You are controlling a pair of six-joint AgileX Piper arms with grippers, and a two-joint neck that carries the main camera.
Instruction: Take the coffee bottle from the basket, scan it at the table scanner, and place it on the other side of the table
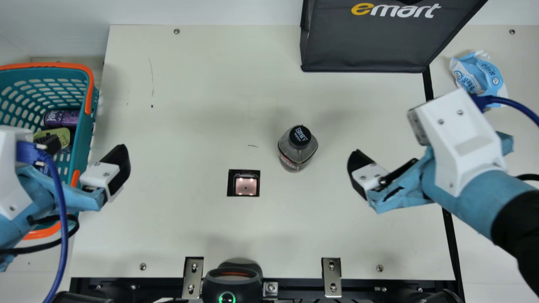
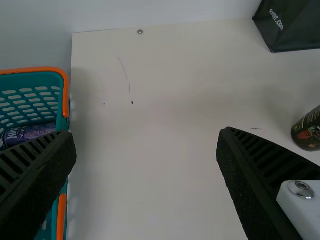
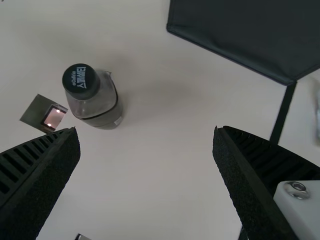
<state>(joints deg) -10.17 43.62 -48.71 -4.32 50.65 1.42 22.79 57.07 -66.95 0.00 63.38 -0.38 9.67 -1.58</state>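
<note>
The coffee bottle, clear-shouldered with a black cap, stands upright on the table, right of and slightly beyond the square scanner. My left gripper is open by the basket, away from the bottle. To the bottle's right, my right gripper holds nothing. In the left wrist view the left gripper has an empty gap, and part of the bottle shows. The right wrist view has the right gripper open, with the bottle and scanner beyond its fingers.
A purple can and other items lie in the teal basket at the left. A black bag stands at the back right, a blue-and-white packet beside it. A dark device sits at the front edge.
</note>
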